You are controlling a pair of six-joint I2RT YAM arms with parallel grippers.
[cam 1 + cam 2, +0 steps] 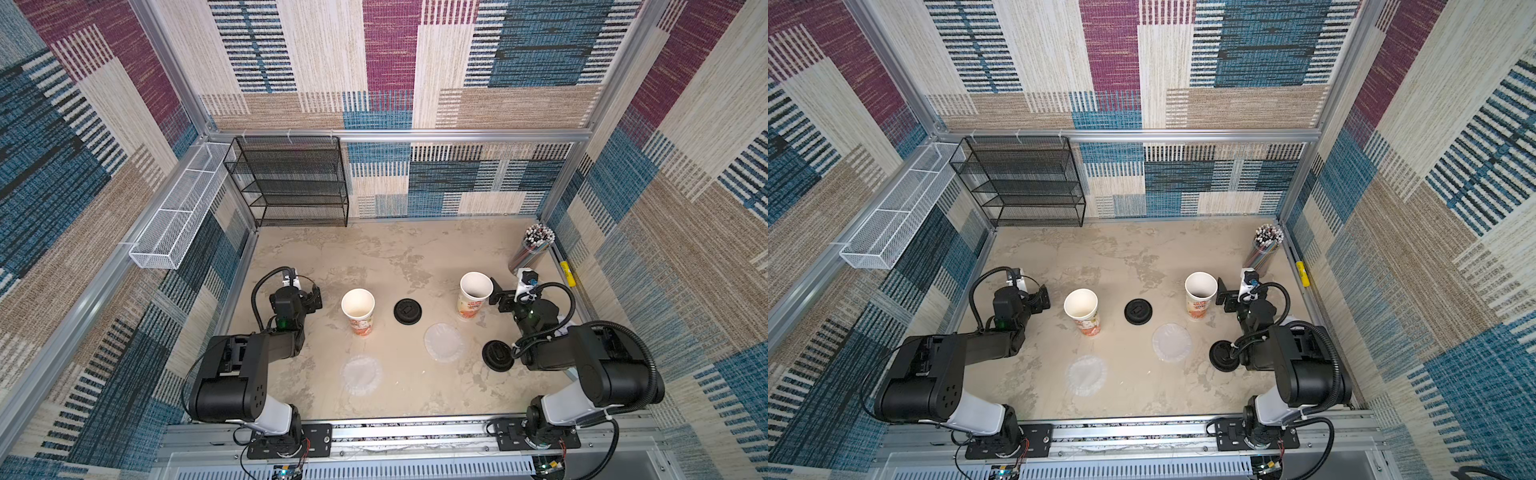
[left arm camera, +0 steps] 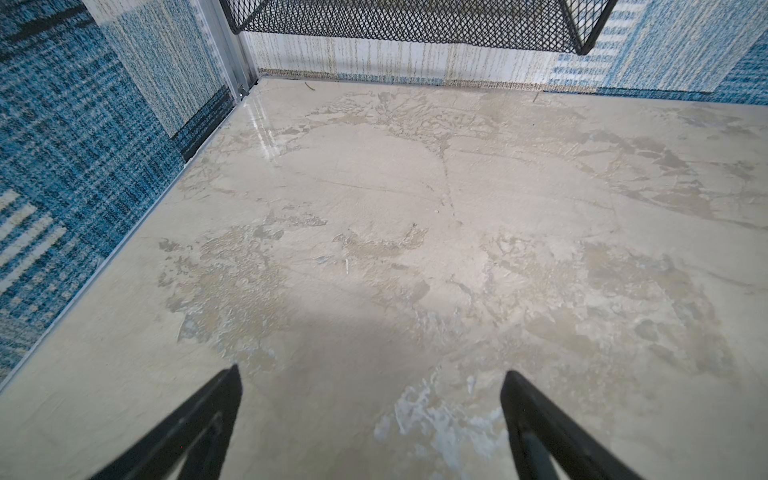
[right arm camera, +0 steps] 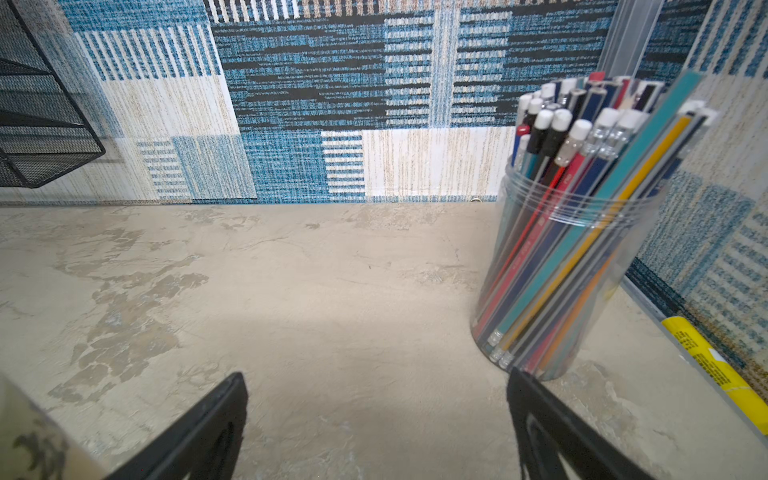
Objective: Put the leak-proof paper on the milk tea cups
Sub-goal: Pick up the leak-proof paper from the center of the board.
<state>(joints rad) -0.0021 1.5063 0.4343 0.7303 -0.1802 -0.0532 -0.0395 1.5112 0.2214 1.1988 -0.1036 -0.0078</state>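
On the beige tabletop [image 1: 374,257] both milk tea cups stand upright and uncovered: the left cup [image 1: 358,309] near the left gripper [image 2: 370,374], the right cup [image 1: 473,293] just beside the right gripper [image 3: 376,378]. Both grippers have their fingers spread wide around nothing. The leak-proof paper lies flat on the table as two discs: the near disc [image 1: 361,374] in front of the left cup, the far disc [image 1: 444,342] close by the right cup's base. Orange-red print low on each cup is too small to read, and the dark lettering on the yellow tube [image 3: 719,365] beside the clear tumbler [image 3: 561,270] is blurred.
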